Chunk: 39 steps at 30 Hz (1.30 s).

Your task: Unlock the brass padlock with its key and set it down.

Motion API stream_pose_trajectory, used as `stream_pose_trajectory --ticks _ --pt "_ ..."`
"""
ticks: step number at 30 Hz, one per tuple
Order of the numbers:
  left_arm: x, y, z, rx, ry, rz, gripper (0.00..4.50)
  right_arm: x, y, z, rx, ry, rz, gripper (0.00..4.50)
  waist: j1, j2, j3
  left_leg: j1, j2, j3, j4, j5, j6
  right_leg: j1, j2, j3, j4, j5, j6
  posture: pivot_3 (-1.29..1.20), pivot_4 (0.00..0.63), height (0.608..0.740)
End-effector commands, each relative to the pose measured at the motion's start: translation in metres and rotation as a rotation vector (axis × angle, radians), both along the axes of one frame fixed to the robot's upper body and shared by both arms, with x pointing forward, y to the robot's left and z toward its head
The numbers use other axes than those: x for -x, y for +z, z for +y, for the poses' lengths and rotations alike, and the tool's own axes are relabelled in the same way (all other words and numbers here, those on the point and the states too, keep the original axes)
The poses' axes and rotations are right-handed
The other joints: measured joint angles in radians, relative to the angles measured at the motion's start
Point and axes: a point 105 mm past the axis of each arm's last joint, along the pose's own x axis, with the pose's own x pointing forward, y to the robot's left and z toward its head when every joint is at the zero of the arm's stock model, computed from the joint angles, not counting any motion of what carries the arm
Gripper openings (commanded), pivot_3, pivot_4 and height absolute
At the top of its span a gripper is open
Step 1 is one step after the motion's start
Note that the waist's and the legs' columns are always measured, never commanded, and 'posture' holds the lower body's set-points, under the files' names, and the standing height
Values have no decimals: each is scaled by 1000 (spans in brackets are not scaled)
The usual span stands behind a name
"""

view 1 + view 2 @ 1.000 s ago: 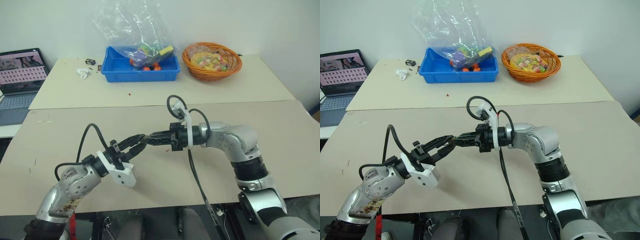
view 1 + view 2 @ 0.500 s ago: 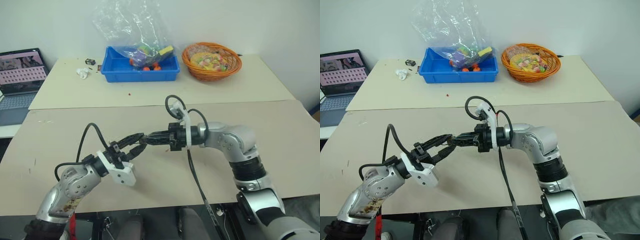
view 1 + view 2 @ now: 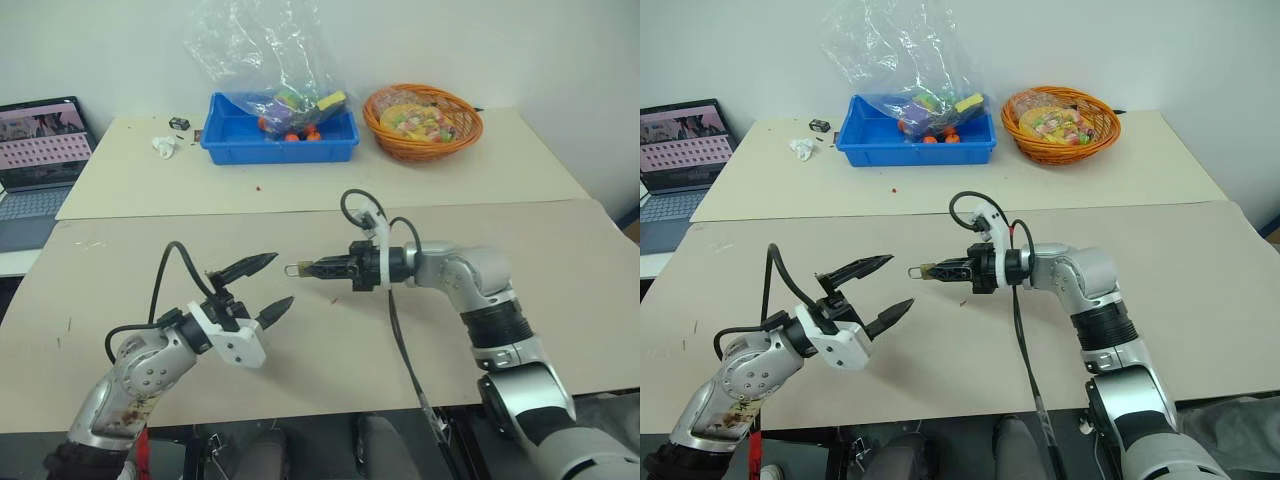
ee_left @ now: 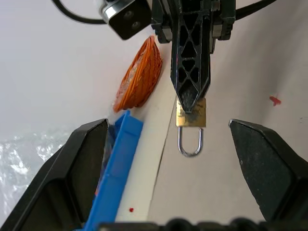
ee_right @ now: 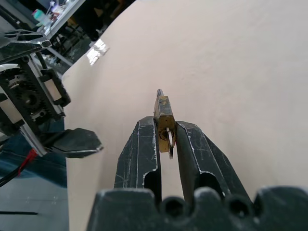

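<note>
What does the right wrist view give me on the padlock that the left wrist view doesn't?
Right wrist view: the key sits in the bottom of the brass padlock, between the right gripper fingers. Left wrist view: the shackle hangs as a loop past the fingertips, with the orange basket and blue bin behind, and the left gripper open around it without touching. Both show the padlock clamped by the right gripper above the table.

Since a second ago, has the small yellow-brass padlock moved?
Yes. The brass padlock, clamped in the right gripper, drew away from the left gripper, rightward toward the orange basket side.
</note>
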Motion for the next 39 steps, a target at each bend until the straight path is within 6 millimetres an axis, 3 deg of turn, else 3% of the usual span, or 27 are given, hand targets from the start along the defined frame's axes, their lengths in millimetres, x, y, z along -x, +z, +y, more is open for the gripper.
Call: stream_pose_trajectory --ticks 1,4,10,13,18,31,39 --pt "4 6 -3 125 -27 137 4288 5 23 -2 -42 68 -76 125 0 0 0 0 0 0 0 0 0 0 0 0 0 0 0 0 150 735" --pt "1 -4 -4 240 -33 357 3521 20 30 -5 -80 151 -55 125 2 0 0 0 0 0 0 0 0 0 0 0 0 0 0 0 150 735" --pt "6 2 -21 493 -144 728 1102 30 28 -7 -81 205 -13 125 1 0 0 0 0 0 1 0 0 1 0 0 0 0 0 0 150 735" --pt "4 10 -25 536 -172 793 44 28 25 -7 -67 195 -6 125 1 0 0 0 0 0 1 0 0 1 0 0 0 0 0 0 150 735" --pt "4 15 -31 530 -179 811 44 25 23 -9 -48 183 -9 125 0 0 0 1 -1 0 1 0 0 1 1 1 0 0 0 0 150 735" --pt "-6 10 -21 554 -103 809 44 34 34 -7 -83 222 -1 125 4 0 0 0 -1 0 1 0 0 1 1 1 -1 0 0 0 150 735" --pt "-6 6 -21 545 -95 798 44 40 55 -4 -150 239 9 125 3 0 0 0 -1 0 1 0 0 1 1 1 -1 0 0 0 150 735"
